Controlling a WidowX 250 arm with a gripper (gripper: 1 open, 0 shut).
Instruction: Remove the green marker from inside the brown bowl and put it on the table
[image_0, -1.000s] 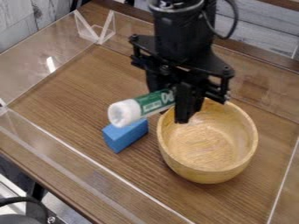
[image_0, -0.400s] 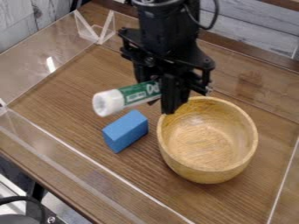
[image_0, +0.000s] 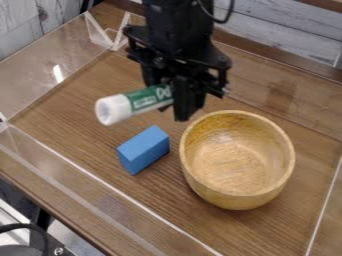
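My black gripper (image_0: 178, 97) points straight down and is shut on the green marker (image_0: 134, 102), a white cylinder with a green label band. The marker lies level in the air, its white cap end sticking out to the left, above the table (image_0: 80, 100). It hangs left of the brown bowl (image_0: 238, 157), which sits at the right with nothing inside it. My fingers hold the marker's right end just outside the bowl's left rim.
A blue rectangular block (image_0: 142, 149) lies on the wood just left of the bowl, below the marker. Low clear acrylic walls (image_0: 40, 150) edge the tabletop on all sides.
My gripper has carried the marker leftward from the bowl's left rim, above the blue block. The bowl and the block have stayed put.
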